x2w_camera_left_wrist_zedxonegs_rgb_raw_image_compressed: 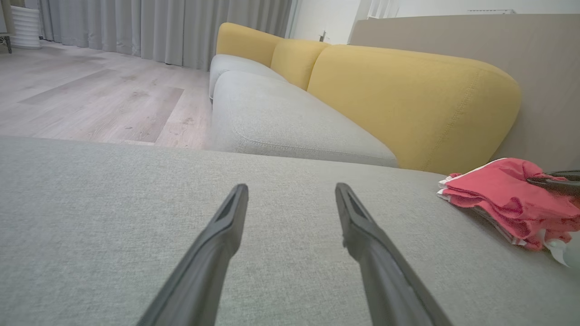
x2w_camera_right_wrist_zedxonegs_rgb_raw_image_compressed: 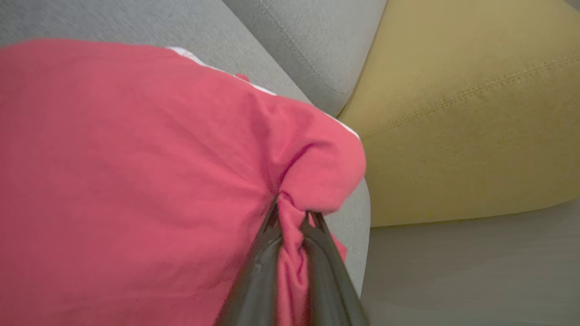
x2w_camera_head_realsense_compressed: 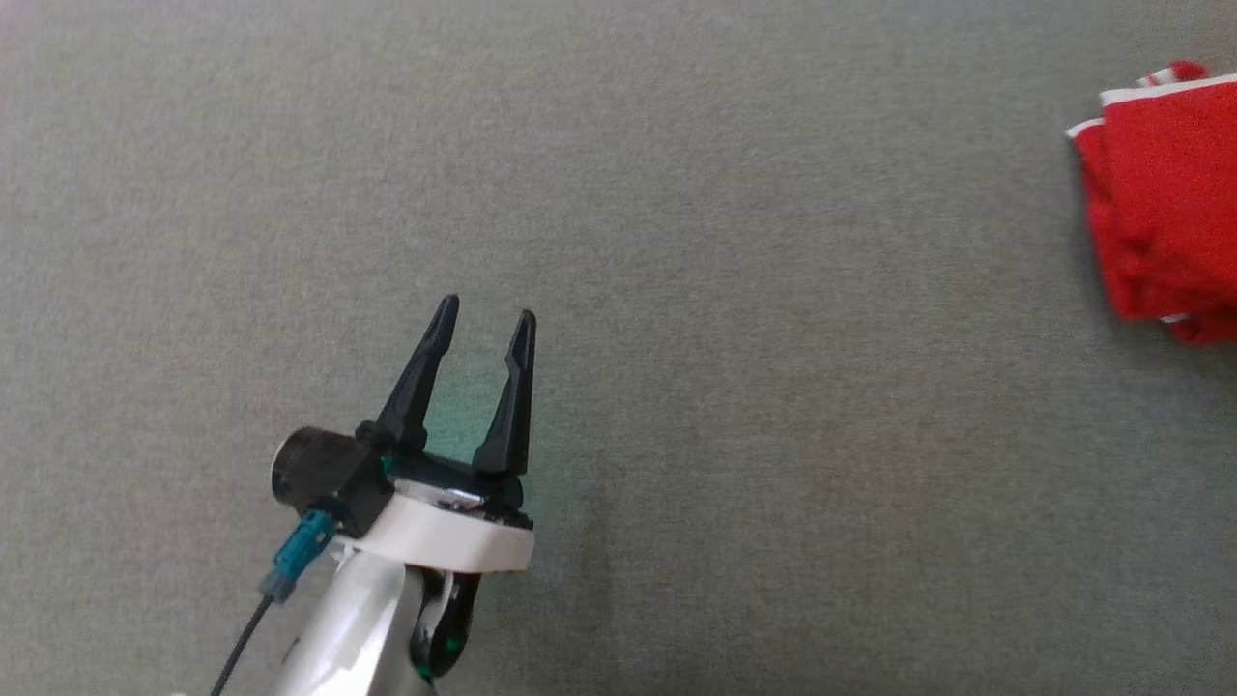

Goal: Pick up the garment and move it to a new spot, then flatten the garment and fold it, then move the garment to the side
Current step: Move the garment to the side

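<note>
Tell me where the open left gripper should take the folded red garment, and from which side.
Take the garment at its white-trimmed layered edge, the side facing the left gripper, coming in low from the robot's left. The folds lie stacked there, so it could probably close over all layers. The right gripper is shut on a bunch at the other side.

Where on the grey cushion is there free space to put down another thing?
The grey cushion is bare across its middle, between the open left gripper and the folded red garment, and also ahead of that gripper. It is crowded at the right edge, where the right gripper is shut on the garment near the yellow backrest.
</note>
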Available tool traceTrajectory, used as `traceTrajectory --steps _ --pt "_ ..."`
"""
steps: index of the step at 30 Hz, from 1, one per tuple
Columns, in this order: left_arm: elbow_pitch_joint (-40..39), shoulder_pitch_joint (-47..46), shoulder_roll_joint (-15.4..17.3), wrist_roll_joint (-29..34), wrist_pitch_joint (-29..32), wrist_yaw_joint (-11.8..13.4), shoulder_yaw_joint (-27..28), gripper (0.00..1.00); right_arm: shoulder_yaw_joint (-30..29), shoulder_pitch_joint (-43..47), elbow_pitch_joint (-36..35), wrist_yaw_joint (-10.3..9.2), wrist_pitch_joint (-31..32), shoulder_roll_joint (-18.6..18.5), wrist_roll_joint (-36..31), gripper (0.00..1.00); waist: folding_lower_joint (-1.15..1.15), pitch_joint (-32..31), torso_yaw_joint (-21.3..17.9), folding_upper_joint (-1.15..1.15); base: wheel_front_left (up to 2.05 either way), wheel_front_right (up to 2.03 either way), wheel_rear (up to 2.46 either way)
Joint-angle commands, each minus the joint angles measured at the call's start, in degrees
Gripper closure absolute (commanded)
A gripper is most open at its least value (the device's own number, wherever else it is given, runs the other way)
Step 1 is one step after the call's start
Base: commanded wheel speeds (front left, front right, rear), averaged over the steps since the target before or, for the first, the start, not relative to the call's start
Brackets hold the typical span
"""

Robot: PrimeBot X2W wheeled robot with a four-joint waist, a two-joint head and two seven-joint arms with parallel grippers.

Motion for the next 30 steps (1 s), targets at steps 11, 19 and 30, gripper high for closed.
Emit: traceTrajectory --steps 11,19,30 --pt "-1.9 -3.5 0.2 -0.4 -0.3 -0.3 2.0 0.0 -2.2 1.1 1.6 0.37 6.4 -6.6 -0.7 1.0 -0.01 3.9 1.9 0.0 0.0 0.0 0.0" --pt "-1.5 -3.7 0.2 -0.5 -0.3 -0.3 2.2 0.0 -6.4 3.2 0.2 0.37 9.4 -5.6 -3.4 1.0 -0.01 2.8 1.3 0.0 0.0 0.0 0.0" --pt "-0.6 -1.7 0.2 0.2 -0.3 -0.3 4.5 0.0 -19.8 5.8 -2.4 0.37 7.2 0.5 -6.8 0.0 -0.01 -2.8 -0.4 0.0 0.0 0.0 0.0"
